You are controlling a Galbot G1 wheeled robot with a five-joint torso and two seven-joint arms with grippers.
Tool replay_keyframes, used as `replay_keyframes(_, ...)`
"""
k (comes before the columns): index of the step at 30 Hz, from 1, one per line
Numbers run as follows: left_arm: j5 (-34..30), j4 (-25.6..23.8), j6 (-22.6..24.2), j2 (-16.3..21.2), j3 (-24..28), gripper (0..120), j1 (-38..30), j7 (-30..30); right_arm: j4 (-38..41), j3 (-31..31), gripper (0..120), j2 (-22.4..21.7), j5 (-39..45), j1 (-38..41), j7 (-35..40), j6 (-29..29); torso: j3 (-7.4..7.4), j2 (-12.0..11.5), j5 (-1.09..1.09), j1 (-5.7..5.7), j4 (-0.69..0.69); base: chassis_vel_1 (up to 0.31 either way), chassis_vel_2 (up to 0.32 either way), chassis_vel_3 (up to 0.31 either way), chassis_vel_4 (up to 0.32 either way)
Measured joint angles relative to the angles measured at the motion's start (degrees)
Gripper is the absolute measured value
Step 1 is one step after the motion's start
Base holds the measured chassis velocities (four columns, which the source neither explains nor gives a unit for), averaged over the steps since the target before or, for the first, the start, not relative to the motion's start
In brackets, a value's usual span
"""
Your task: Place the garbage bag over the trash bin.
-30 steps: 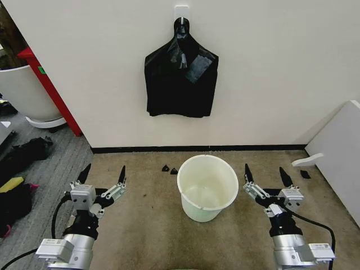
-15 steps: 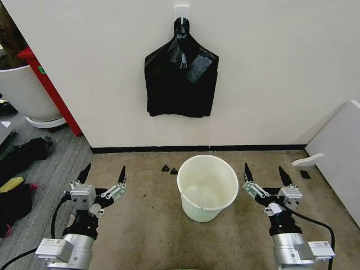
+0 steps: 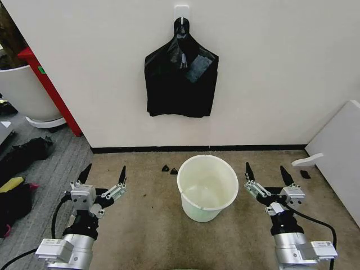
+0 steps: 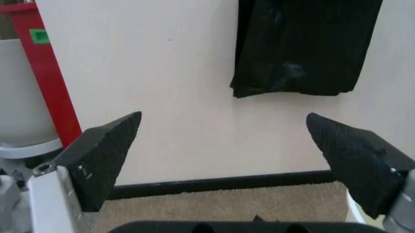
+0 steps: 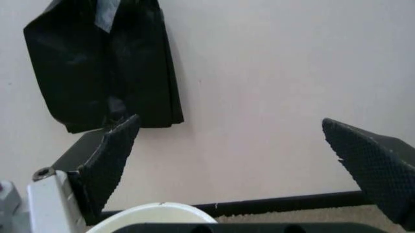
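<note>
The trash bin (image 3: 202,212), a small cream-white bucket, stands upright and empty on the tan carpet near the wall; its rim (image 5: 155,213) peeks into the right wrist view. A single garbage bag is out of view. A flat bunch of black bags (image 3: 181,84) hangs from a wall hook above the bin, and appears as the bunch (image 4: 298,48) and the bunch (image 5: 104,63) in the wrist views. My left gripper (image 3: 105,169) hovers open to the bin's left, my right gripper (image 3: 265,167) open to its right. Both hold nothing, as the left gripper (image 4: 223,116) and right gripper (image 5: 230,119) show.
A large white planter (image 3: 22,90) and a red post (image 3: 50,90) stand at the far left, with dark bags (image 3: 25,152) on the grey floor. A white panel (image 3: 337,152) leans at the right. Small black scraps (image 3: 170,169) lie by the bin.
My right gripper has stayed put. The left gripper, the bin and the hanging bags have stayed put.
</note>
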Motion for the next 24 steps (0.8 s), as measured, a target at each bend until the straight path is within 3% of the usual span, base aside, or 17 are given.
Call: replay_keyframes(24,-1.5,0.0,0.5,1.3,-0.5,100,-0.7,0.0,0.7,-0.4,100,-0.5,1.2,1.9,-0.2,-2.3,0.0,0.0,0.0,0.0,0.0,0.0,0.0,0.0,0.0)
